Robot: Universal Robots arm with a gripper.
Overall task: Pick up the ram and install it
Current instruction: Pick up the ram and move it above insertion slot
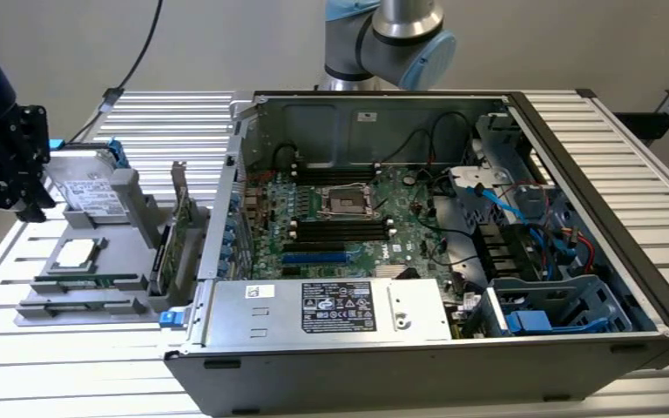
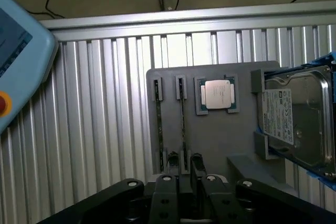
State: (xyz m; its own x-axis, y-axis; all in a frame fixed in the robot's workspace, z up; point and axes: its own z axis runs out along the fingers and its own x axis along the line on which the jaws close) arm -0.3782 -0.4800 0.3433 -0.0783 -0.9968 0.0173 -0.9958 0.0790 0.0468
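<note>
Two views, itemised.

Exterior view:
- Case [image 1: 613,344]: open PC tower lying on its side at the centre of a slatted metal table [image 1: 32,366].
- Board [image 1: 364,209]: in the case floor. The black slots sit at twelve and six o'clock of the CPU socket.
- PSU [image 1: 323,309]: silver box at six o'clock of the board.
- Arm [image 1: 387,35]: at twelve o'clock of the case.
- Tray [image 1: 114,261]: grey fixture at nine o'clock of the case.
- Drive [image 1: 84,192]: at the tray's twelve o'clock end.
- CPU [image 1: 76,254]: at mid-tray.
- Ram [image 1: 84,280]: two thin green sticks on edge at the tray's six o'clock end, one just beyond the other. Both are seated in their holders.
- Card [image 1: 172,231]: green, bracketed and upright, at the tray's three o'clock edge.
- Gripper [image 1: 21,205]: at ten o'clock of the tray, beside the drive and well apart from the ram. Open or closed: cannot tell.

Wrist view:
- Gripper [image 2: 190,179]: dark body in the foreground, near the tray [image 2: 210,145] edge.
- Ram [image 2: 159,124]: two parallel sticks in tray slots, untouched.
- CPU [image 2: 218,94]: just beside the sticks.
- Drive [image 2: 296,119]: right of the CPU.
- Pendant [image 2: 18,61]: pale blue, lying on the table [image 2: 105,129], well apart from the tray.
</note>
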